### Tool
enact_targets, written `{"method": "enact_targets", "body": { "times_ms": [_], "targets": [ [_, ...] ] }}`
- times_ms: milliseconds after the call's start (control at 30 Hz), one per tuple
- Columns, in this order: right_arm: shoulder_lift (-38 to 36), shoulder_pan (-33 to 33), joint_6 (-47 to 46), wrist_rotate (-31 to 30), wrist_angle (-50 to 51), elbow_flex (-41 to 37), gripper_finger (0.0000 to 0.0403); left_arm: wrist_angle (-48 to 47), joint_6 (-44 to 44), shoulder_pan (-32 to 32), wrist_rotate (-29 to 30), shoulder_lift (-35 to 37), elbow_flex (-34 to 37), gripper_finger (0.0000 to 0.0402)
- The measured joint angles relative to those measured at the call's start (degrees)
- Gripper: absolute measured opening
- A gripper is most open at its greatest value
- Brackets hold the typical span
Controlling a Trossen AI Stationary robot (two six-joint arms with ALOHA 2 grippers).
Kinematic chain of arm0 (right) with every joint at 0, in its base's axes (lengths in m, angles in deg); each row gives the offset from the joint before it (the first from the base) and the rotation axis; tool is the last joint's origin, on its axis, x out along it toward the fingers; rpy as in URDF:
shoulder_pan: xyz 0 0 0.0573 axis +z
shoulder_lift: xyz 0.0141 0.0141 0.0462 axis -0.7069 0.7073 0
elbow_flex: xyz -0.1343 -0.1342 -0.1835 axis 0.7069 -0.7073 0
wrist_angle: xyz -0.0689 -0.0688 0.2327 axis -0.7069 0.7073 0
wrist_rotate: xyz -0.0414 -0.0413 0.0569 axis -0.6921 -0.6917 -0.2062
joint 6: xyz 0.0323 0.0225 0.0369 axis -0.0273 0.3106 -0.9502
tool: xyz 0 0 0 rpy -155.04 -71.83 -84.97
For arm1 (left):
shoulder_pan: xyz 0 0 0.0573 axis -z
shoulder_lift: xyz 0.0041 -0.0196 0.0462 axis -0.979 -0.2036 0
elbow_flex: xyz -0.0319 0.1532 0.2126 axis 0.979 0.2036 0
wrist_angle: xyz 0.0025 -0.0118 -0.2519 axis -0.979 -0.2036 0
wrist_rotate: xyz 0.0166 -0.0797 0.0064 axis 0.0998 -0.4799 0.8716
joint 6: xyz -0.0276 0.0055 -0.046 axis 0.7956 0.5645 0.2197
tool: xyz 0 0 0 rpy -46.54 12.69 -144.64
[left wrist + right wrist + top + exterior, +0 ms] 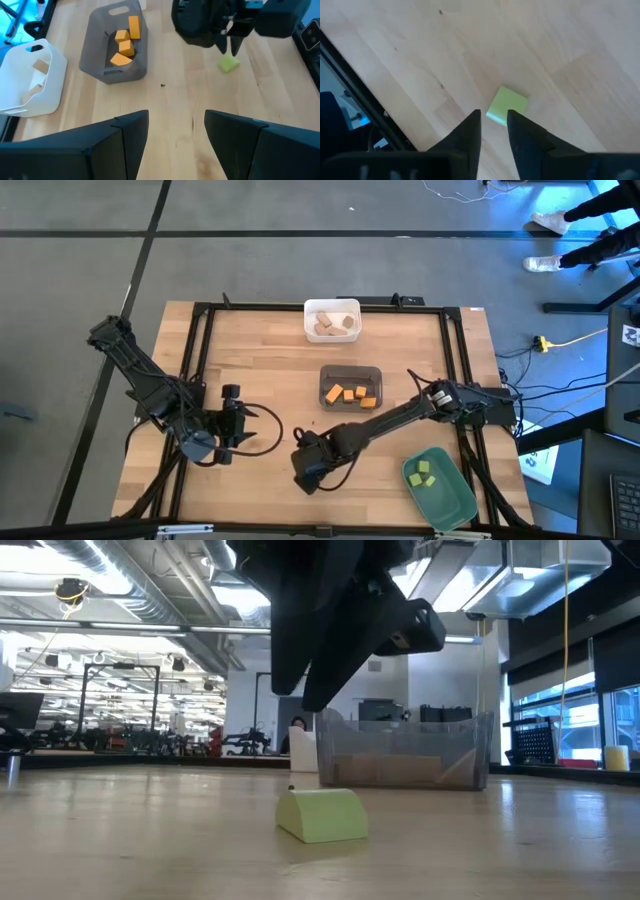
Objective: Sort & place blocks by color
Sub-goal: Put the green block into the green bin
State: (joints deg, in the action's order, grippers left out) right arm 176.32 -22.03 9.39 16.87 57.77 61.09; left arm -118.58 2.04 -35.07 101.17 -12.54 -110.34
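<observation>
- Right end effector point(493, 117) low over the bench point(260, 360), fingers narrow, not gripping.
- Light green block point(506, 104) lies on the wood just ahead of its fingertips, apart from them.
- Left end effector point(176, 125) parked nearby, fingers wide, holding nothing.

Open-plan lab: exposed ceiling ducts point(120, 600), workbenches point(130, 745) behind
</observation>
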Motion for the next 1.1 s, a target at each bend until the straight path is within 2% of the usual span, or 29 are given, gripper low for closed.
{"method": "enact_targets", "body": {
  "times_ms": [100,233,333,733,900,1100],
  "targets": [
    [-0.02,0.06,0.12,0.09,-0.02,0.00,0.0077,-0.26,0.00,0.00,0.00,0.00,0.00,0.0187],
    [-0.04,0.03,0.11,0.08,-0.02,0.00,0.0076,-0.26,0.00,0.00,-0.02,0.00,0.00,0.0187],
    [-0.04,0.03,-0.08,0.09,-0.02,0.00,0.0092,-0.26,0.00,0.00,-0.02,0.00,0.00,0.0186],
    [-0.04,0.03,-1.92,-0.13,0.49,0.00,0.0200,-0.24,0.02,0.00,-0.02,0.00,0.00,0.0186],
    [-0.04,0.03,-6.68,-0.78,1.56,0.00,0.0208,-0.23,0.04,-0.02,-1.57,0.00,0.00,0.0186],
    [-0.04,0.03,-13.31,-0.82,2.76,0.00,0.0195,-0.26,0.04,0.00,-4.23,0.00,0.00,0.0186]
  ]
}}
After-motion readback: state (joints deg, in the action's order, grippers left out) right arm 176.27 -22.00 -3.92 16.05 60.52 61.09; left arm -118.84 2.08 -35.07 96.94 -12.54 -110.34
